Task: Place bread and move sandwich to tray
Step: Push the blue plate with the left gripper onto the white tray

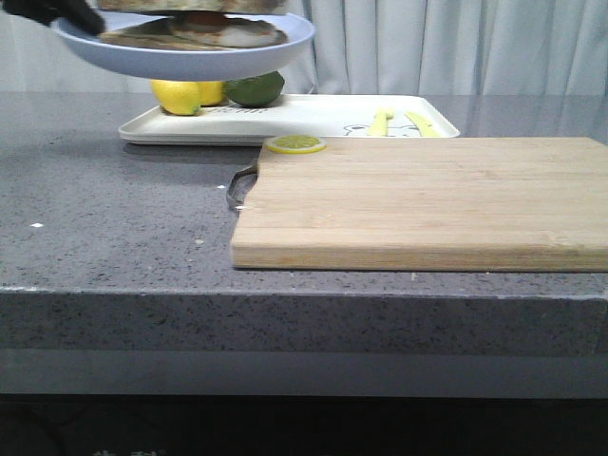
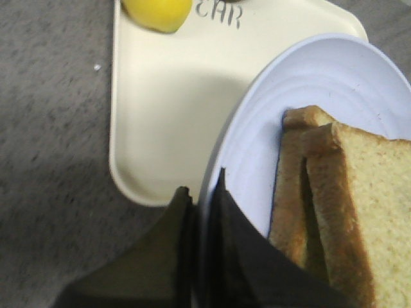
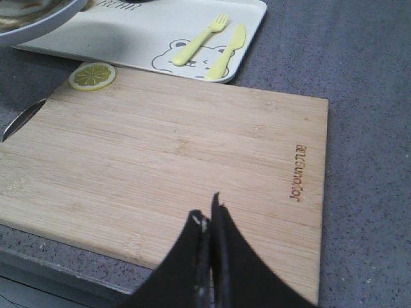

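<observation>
Pale blue and round, the plate (image 1: 190, 52) hangs in the air at the upper left of the front view, above the near-left end of the tray (image 1: 304, 119), with the sandwich (image 1: 204, 28) on it, seen from below as brown crust edges and a pale layer. The left gripper (image 1: 66, 17) shows only as a dark shape at the plate's left rim. On the flat white tray sit two yellow lemons (image 1: 185, 95) and a dark green avocado (image 1: 255, 88), and further right a yellow fork (image 1: 381, 119) and knife (image 1: 421, 121). A lemon slice (image 1: 294, 143) lies on the far left corner of the wooden cutting board (image 1: 427, 199).

From the left wrist, the left gripper's fingers (image 2: 221, 212) are clamped on the plate's rim (one finger above, one below). The sandwich's top bread is pale yellowish crumb with a brown crust; no egg shows from here. The tray lies beneath, a lemon at its far corner.

From the right wrist, the right gripper (image 3: 207, 218) hovers over the near part of the board, its fingers pressed together on nothing. The fork and knife lie beside a printed bear on the tray.
</observation>
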